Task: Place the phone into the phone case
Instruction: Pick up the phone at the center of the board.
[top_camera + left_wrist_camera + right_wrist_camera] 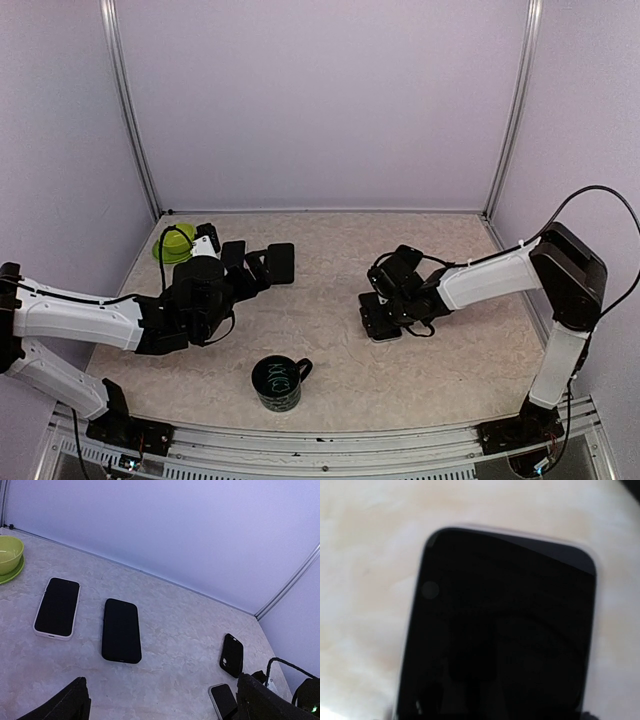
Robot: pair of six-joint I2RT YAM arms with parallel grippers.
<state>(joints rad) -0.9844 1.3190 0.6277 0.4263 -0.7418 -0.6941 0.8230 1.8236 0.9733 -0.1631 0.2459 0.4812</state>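
Observation:
A phone (495, 630) with a dark screen and pale edge lies flat on the table and fills the right wrist view. My right gripper (384, 304) hangs close over the phone (380, 326); its fingers are well open, but do not show clearly, so whether they are moving is unclear. The left wrist view shows the same phone (223, 700) partly behind a finger. Just beyond it lies an empty black phone case (231, 655) with a camera cutout. My left gripper (165, 715) is wide open above the table at the left, holding nothing.
A white-edged phone (56, 607) and a black phone or case (120, 630) lie ahead of the left gripper. A green bowl (175, 243) on a green plate sits back left. A dark mug (277, 383) stands near the front middle. Walls close in three sides.

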